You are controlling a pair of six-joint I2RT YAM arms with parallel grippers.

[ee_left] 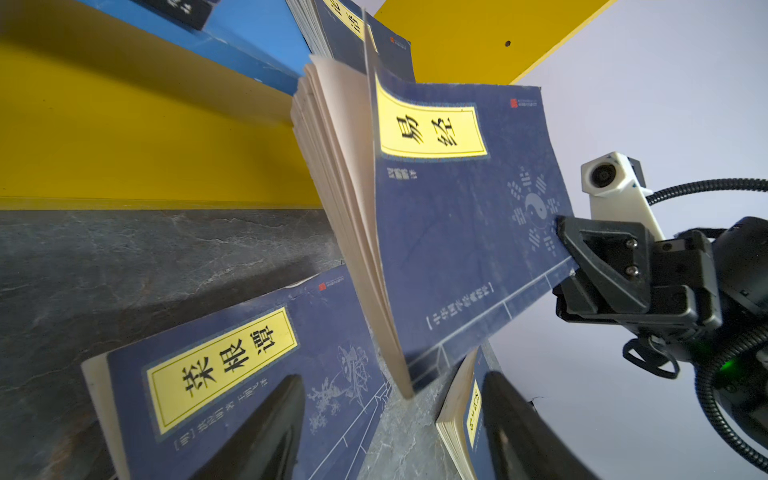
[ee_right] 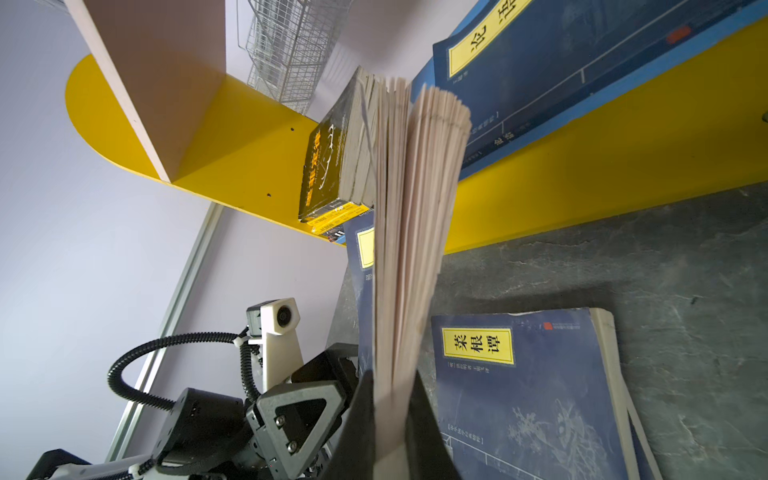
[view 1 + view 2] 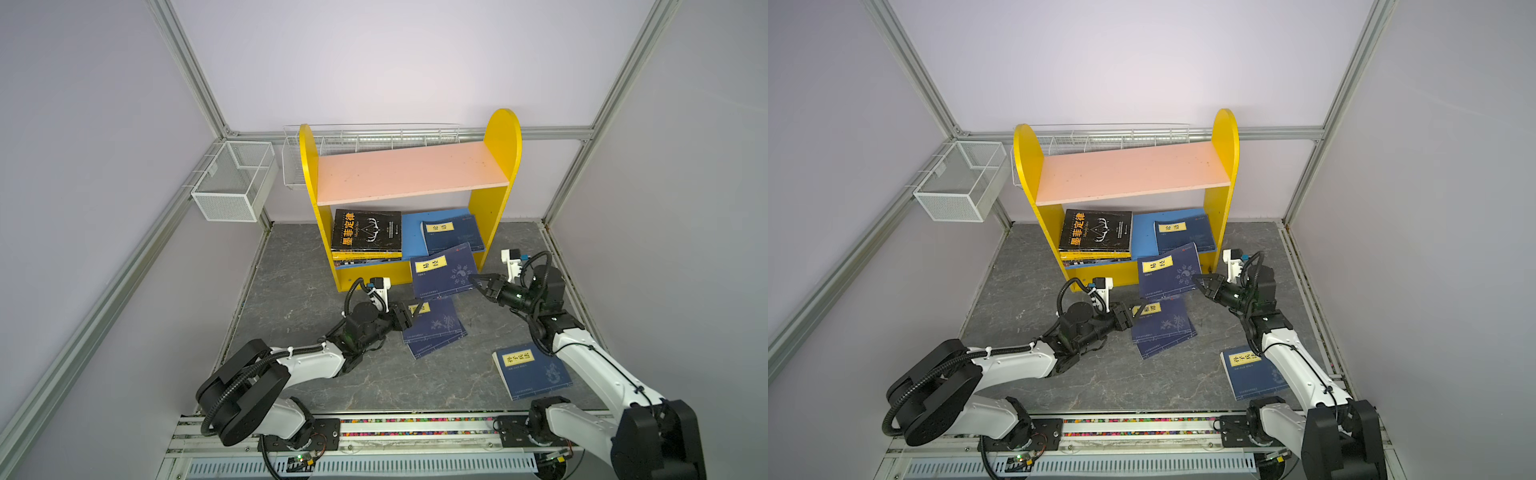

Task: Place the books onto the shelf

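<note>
Nearest us, front navy bk (image 3: pixel 532 370) lies flat on table (image 3: pixel 291 291). Our R gripper (image 3: pixel 476 280) clamps raised navy bk (image 3: pixel 440 278) just before shelf (image 3: pixel 505 137); L gripper (image 3: pixel 417 311) jaws apart over stacked navy bks (image 3: pixel 438 330).

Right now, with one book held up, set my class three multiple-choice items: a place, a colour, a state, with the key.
1. Where does the black book lie? A on the tabletop; B atop the stack on the lower board; C in a wire basket.
2. What colour is the shelf's upper board? A pink; B green; C white.
3. The right gripper is: A open, empty; B shut on a navy book; C out of sight.
Key: 1 B: it tops the stack there. 2 A: pink in both top views. 3 B: its jaws pinch the book's edge.
</note>
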